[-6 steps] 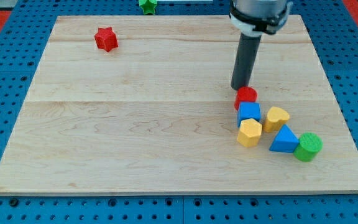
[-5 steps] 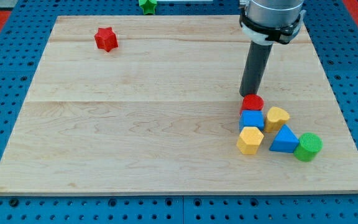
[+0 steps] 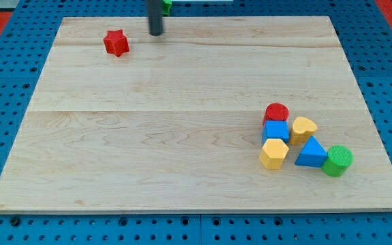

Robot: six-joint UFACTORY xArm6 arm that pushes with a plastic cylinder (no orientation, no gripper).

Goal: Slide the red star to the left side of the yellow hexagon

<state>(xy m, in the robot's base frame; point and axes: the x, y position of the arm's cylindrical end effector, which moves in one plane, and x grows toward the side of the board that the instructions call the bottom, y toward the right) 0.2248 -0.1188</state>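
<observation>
Since the earlier frame my tip [image 3: 156, 32] has crossed from the red cylinder [image 3: 276, 112] to just right of the red star [image 3: 116, 42]. No jaws fitted. Star looks light, rigid; push its upper-left face toward the yellow hexagon [image 3: 273, 153].

No text, label, brand, number or sign can be read anywhere in the camera view. The desk [image 3: 182, 136] is plain pale wood, and the coloured blocks on it have bare, unmarked faces.

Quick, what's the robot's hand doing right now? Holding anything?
No hand, just a rod: my tip holds nothing and touches no block, sitting to the right of the red star.
</observation>
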